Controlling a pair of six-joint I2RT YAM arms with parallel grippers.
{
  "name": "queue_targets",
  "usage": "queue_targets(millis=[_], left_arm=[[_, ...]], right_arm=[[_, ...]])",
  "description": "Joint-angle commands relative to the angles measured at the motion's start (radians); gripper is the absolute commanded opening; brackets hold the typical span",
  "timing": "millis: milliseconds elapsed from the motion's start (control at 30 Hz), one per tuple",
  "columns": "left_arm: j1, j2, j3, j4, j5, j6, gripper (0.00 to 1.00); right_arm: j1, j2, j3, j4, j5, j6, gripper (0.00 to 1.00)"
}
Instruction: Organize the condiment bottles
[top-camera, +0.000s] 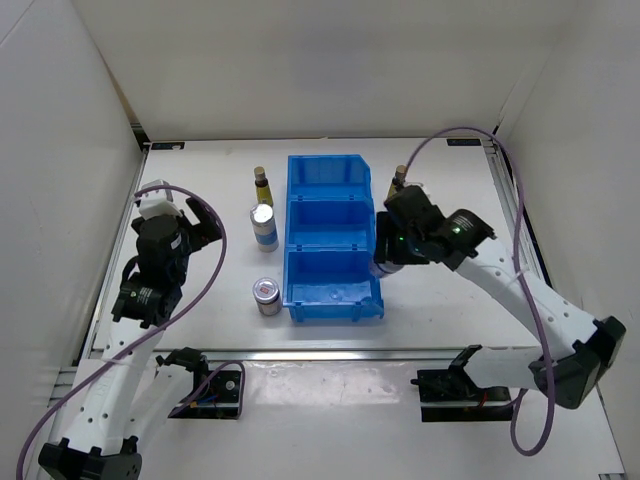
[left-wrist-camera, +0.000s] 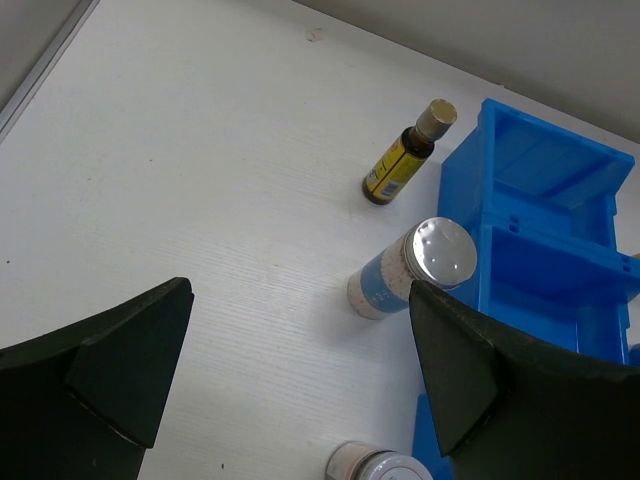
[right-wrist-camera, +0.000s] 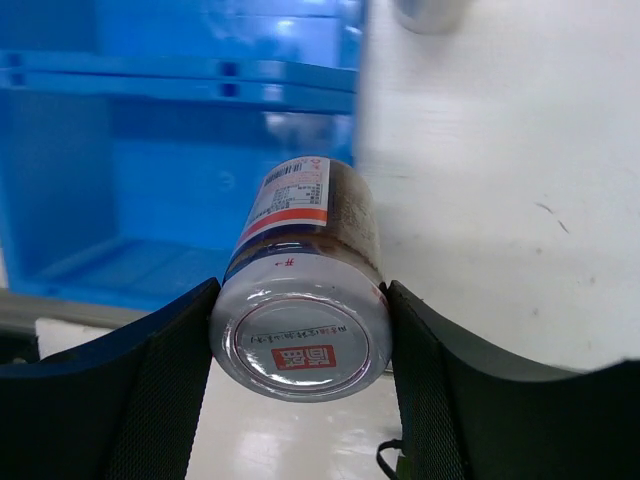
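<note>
My right gripper (top-camera: 384, 258) is shut on a short jar with a red-marked lid (right-wrist-camera: 300, 340), held beside the right wall of the blue bin (top-camera: 330, 236). Left of the bin stand a slim amber bottle (top-camera: 262, 185), a white silver-topped cylinder (top-camera: 263, 226) and a second short jar (top-camera: 267, 296). Another amber bottle (top-camera: 398, 178) shows behind the right arm. A blurred silver top (right-wrist-camera: 430, 12) is at the upper edge of the right wrist view. My left gripper (top-camera: 195, 225) is open and empty over bare table, left of the cylinder (left-wrist-camera: 415, 265) and the amber bottle (left-wrist-camera: 400, 165).
The bin's three compartments (right-wrist-camera: 150, 180) look empty. White walls close the table on the left, back and right. The bin also shows in the left wrist view (left-wrist-camera: 540, 200), to the right of the bottles.
</note>
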Motion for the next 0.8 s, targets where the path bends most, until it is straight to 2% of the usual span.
queue_targets(millis=[0,167,467,500,533,567,633,667,767], left_arm=[[-0.003,-0.004,0.000,-0.003,0.007,-0.004,1.00],[-0.003,0.006,0.009,-0.003,0.017,-0.004,1.00],[-0.003,-0.037,-0.028,-0.003,0.007,-0.073,1.00],[-0.003,-0.037,-0.028,-0.003,0.007,-0.064,1.00],[-0.003,-0.037,-0.028,-0.003,0.024,-0.052,1.00],[-0.003,-0.037,-0.028,-0.003,0.035,-0.052,1.00],[-0.003,-0.037,-0.037,-0.012,0.055,-0.062,0.97],[-0.003,-0.025,-0.037,-0.023,0.055,-0.087,0.95],[-0.003,-0.001,-0.022,-0.129,0.055,-0.172,0.94]], right_arm=[[0.084,0.102,0.098,0.043,0.016,-0.035,0.00],[0.135,0.279,0.138,0.093,0.006,-0.035,0.00],[0.135,0.395,0.046,0.202,-0.030,-0.006,0.00],[0.135,0.395,0.031,0.215,-0.030,0.003,0.04],[0.135,0.395,0.031,0.215,-0.030,0.003,0.11],[0.135,0.405,0.019,0.225,-0.030,0.003,0.35],[0.135,0.405,0.018,0.225,-0.040,0.003,0.55],[0.135,0.405,0.018,0.225,-0.040,0.003,0.72],[0.135,0.389,0.041,0.192,-0.040,0.012,0.92]])
